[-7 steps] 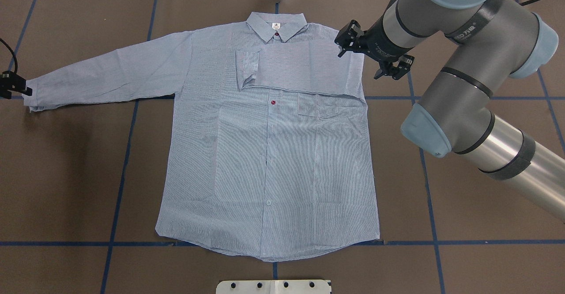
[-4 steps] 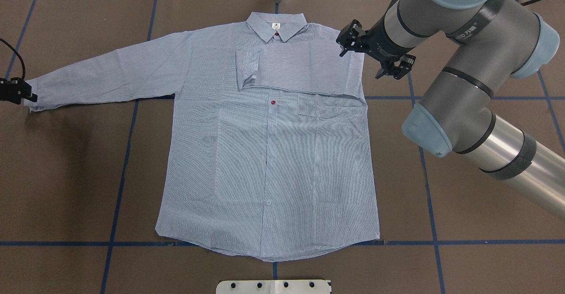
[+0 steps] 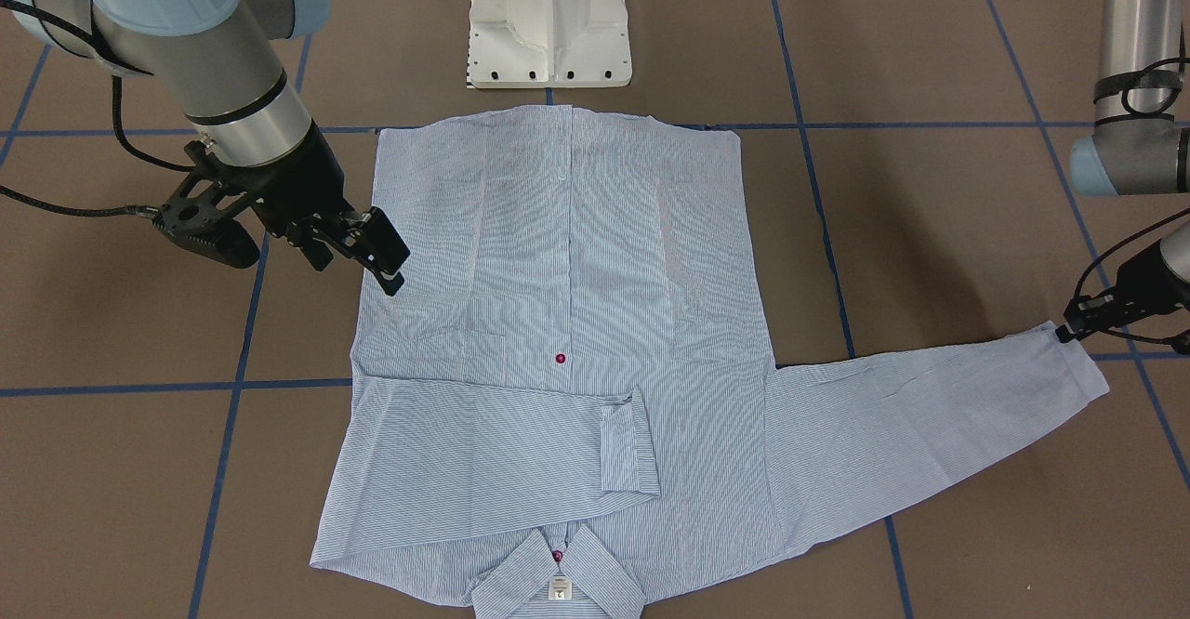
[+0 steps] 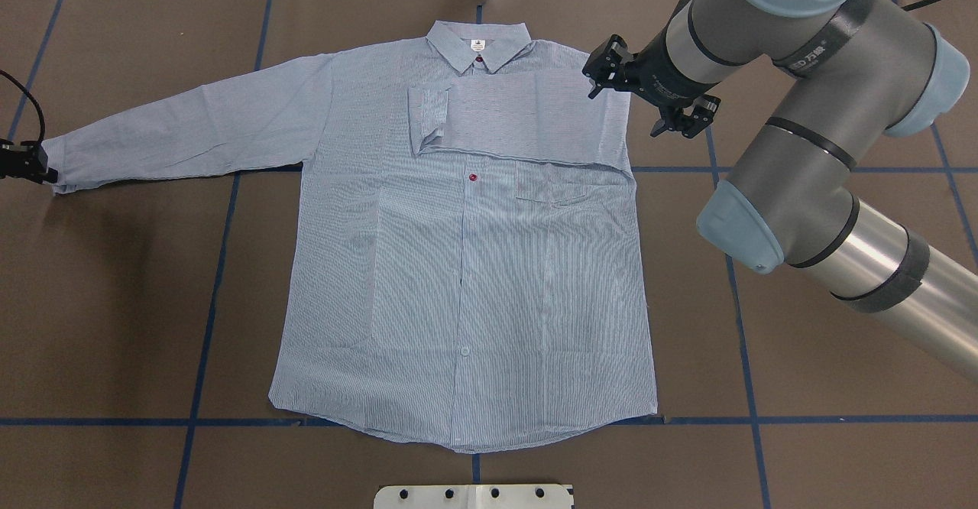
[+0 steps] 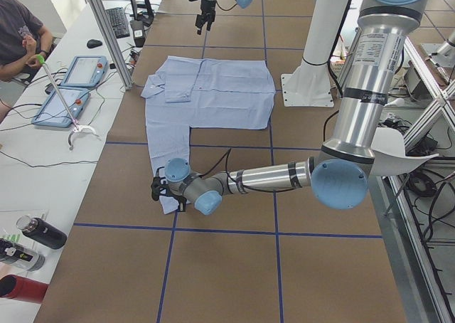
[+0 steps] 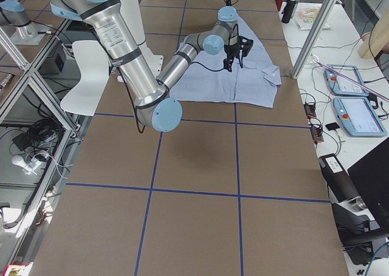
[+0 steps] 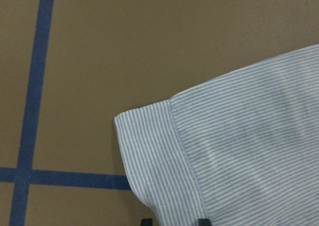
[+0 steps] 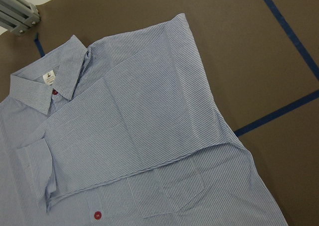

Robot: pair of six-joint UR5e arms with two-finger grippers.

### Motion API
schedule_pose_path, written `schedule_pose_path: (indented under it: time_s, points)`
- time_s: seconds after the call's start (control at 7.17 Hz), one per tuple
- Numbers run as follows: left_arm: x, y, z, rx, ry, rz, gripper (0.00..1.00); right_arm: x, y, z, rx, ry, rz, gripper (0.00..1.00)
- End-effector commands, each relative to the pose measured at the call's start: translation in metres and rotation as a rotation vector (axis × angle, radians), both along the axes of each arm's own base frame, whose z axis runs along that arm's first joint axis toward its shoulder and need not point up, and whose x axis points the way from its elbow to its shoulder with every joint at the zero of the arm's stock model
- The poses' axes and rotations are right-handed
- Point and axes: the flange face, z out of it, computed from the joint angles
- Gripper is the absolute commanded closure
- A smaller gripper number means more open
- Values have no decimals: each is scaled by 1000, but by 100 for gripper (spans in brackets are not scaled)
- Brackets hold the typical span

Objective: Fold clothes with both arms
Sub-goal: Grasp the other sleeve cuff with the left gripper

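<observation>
Shirt: the light blue-and-white pinstriped long-sleeved cotton shirt (image 4: 458, 280) lies flat and front up on the brown, blue-taped tabletop (image 4: 114, 303), with its pointed collar (image 4: 477, 43) away from the robot.
Folded sleeve: the folded sleeve (image 4: 519, 123) on the robot's right lies across the chest, just below the collar.
Step in hand: judged to be folding the outstretched sleeve (image 4: 191, 131) across the chest.
Left hand: the black two-finger left hand (image 4: 27, 166) is at the striped cuff (image 7: 154, 156). Its fingertips (image 7: 202, 221) show at the cuff's edge, but whether they pinch it cannot be told.
Right hand: the black two-finger right hand (image 3: 358, 264) hovers by the shoulder on the robot's right, spread wide and holding nothing.
Method: grip the whole cuff, lift it only a little, and carry it straight across to lie on the folded sleeve.
Risk: thin cloth drags easily, and a high or fast pull would likely shift the shirt body.
</observation>
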Motion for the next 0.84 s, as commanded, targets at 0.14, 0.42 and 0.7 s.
schedule_pose_path:
  time_s: [0.14,0.42,0.7]
  points:
    - [-1,0,-16,32,11,4,100,-1,0,0,0,1,-1,0]
    - [7,-20,-84,112,45,-6,100,11,-6,5,-9,2,14,0]
    - [34,-88,-230,150,60,-27,100,36,-17,34,-9,38,22,0]
